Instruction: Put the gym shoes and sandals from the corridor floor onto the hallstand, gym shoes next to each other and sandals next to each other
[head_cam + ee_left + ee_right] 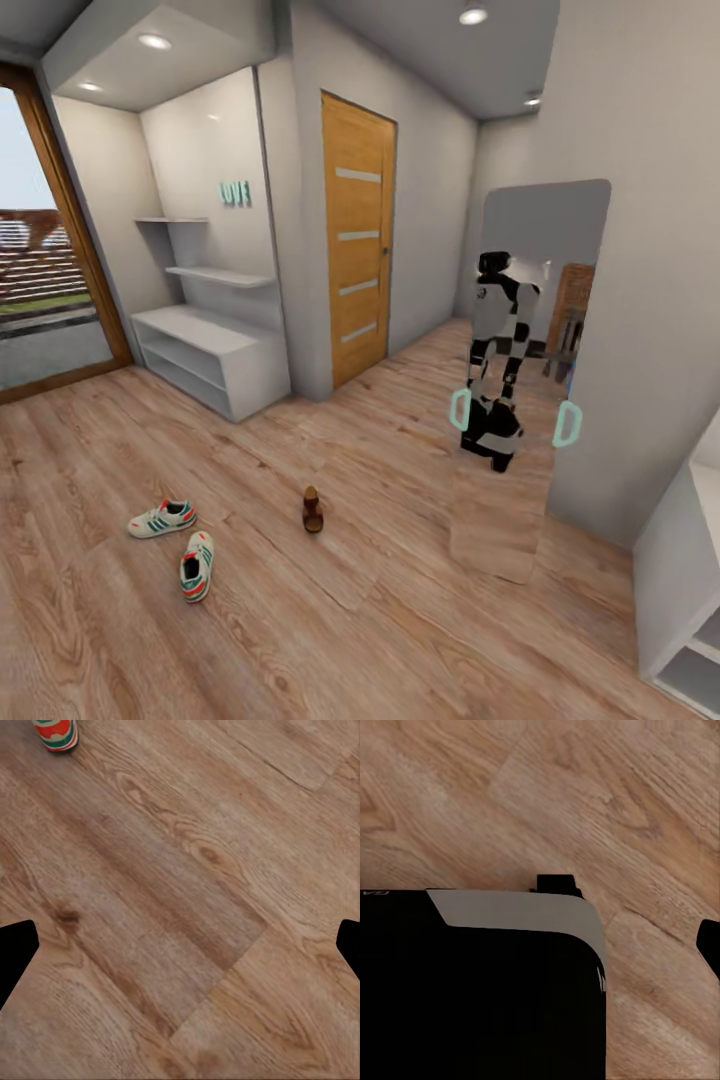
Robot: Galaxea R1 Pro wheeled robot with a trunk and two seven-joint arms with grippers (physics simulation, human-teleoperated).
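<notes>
- The two gym shoes (178, 545) lie on the corridor floor (380, 600), close to each other but not lined up.
- One brown sandal (312, 509) lies on the floor too, well apart from the shoes. I can see just this one from here.
- The hallstand (205, 355) stands by the wall, far past the shoes. Its bench and shelves have no shoes on them yet.
- In the left wrist view, the left gripper (180, 945) has two dark finger tips (15, 949) spread wide. Only bare floor lies between them, so it holds nothing.
- The red and green end of one gym shoe (56, 733) sits far ahead of those jaws and off to one side.
- In the right wrist view, one dark tip of the right gripper (711, 945) shows at the edge. I cannot tell how wide its jaws are. No shoe is near it.
- That view also looks down on a black robot part with a grey edge (521, 911).
- I think the shoes are light and a bit soft. Pinching the side wall or the heel rim looks best.
- I think the sandal is flat and stiff. Grab it by a strap or across the sole.
- The head view shows the rack and a tall mirror (530, 380) with the robot in it. The wrist views mostly show floor up close.
</notes>
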